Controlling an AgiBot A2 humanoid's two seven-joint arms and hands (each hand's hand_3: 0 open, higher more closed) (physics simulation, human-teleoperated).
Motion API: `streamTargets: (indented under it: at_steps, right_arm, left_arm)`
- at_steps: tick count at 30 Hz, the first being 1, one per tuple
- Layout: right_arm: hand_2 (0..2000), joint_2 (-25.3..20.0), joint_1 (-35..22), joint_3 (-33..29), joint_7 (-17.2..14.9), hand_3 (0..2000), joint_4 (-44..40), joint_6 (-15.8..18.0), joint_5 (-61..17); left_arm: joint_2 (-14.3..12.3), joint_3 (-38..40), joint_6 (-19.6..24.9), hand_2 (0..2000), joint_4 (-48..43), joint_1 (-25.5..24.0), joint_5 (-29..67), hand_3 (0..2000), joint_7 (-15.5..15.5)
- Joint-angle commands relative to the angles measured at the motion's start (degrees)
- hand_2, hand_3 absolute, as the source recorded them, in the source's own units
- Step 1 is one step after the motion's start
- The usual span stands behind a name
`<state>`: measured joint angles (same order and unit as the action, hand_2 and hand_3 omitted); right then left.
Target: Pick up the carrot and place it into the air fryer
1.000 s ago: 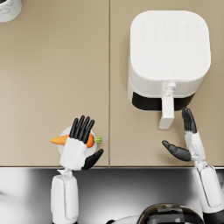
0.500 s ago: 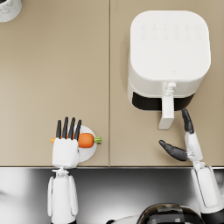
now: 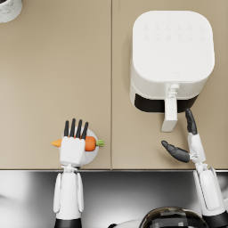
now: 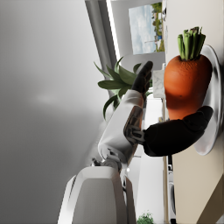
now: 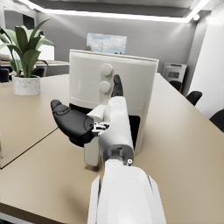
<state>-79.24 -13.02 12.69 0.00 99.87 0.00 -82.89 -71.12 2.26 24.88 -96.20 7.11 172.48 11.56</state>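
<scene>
An orange carrot (image 3: 91,143) with a green stub lies on a small white plate (image 3: 92,156) near the table's front edge, left of centre. My left hand (image 3: 73,143) hovers flat over it, fingers (image 3: 75,128) straight and apart. In the left wrist view the thumb (image 4: 175,135) lies against the side of the carrot (image 4: 186,87) on the plate (image 4: 211,118), and nothing is gripped. The white air fryer (image 3: 171,58) stands at the back right, its drawer handle (image 3: 169,113) pointing toward me. My right hand (image 3: 187,144) is spread just in front of that handle, empty.
A white pot with grey marbling (image 3: 8,8) sits at the far left corner. A potted plant (image 5: 26,57) stands on the table to the fryer's left. A seam (image 3: 111,80) runs down the tabletop between carrot and fryer. The table's front edge (image 3: 133,169) lies just below both hands.
My left hand has turned from a tilt to pointing straight ahead over the carrot. The carrot, the plate and the right hand have hardly moved.
</scene>
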Motion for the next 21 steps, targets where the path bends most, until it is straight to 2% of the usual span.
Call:
streamTargets:
  at_steps: [1, 4, 5, 6, 7, 8, 9, 10, 12, 14, 21]
  right_arm:
    - [0, -0.4, -0.7, -1.0, 0.0, 0, 0.3, 0.0, 0.0]
    - [0, -0.8, -1.0, -0.5, 0.0, 0, -2.2, 0.0, 0.0]
    - [0, -1.2, -1.6, 0.1, 0.0, 0, -5.7, 0.0, 0.0]
    - [0, -1.6, -2.3, 0.8, 0.0, 0, -8.1, 0.0, 0.0]
    - [0, -2.0, -3.3, 1.1, 0.0, 0, -11.3, 0.0, 0.0]
    - [0, -2.6, -4.5, 1.7, 0.0, 0, -14.4, 0.0, 0.0]
    - [0, -3.0, -5.2, 1.8, 0.0, 0, -16.2, 0.0, 0.0]
    - [0, -3.3, -5.7, 1.9, 0.0, 0, -17.6, 0.0, 0.0]
    - [0, -3.6, -6.3, 1.9, 0.0, 0, -19.8, 0.0, 0.0]
    - [0, -3.8, -6.3, 1.8, 0.0, 0, -20.6, 0.0, 0.0]
    - [0, -4.3, -6.0, 1.4, 0.0, 0, -24.6, 0.0, 0.0]
  left_arm:
    - [-0.3, -0.5, -1.0, 0, 7.5, 2.9, 0.0, 0, 0.5]
    - [-0.4, -2.4, -4.1, 0, 11.5, 3.7, 0.1, 0, 1.7]
    - [-0.2, -2.9, -5.8, 1361, 11.0, 3.1, 0.1, 327, 2.4]
    - [0.0, -2.4, -6.5, 2000, 9.7, 2.8, 0.1, 653, 2.6]
    - [0.2, -2.5, -7.5, 2000, 7.4, 2.4, 0.2, 980, 2.6]
    - [0.3, -2.3, -10.8, 2000, 4.6, 2.0, 0.2, 1307, 1.9]
    - [0.2, -1.8, -12.8, 2000, 2.0, 1.9, 0.2, 1633, 0.1]
    - [0.0, -1.3, -15.3, 2000, 0.3, 2.4, 0.1, 1960, -3.2]
    - [-0.1, -0.7, -18.2, 2000, -4.0, 2.7, 0.1, 2000, -7.1]
    - [-0.1, -0.2, -20.2, 2000, -6.8, 2.8, -2.3, 2000, -9.0]
    - [-0.4, 1.2, -22.2, 2000, -12.9, 3.7, -19.8, 2000, -11.0]
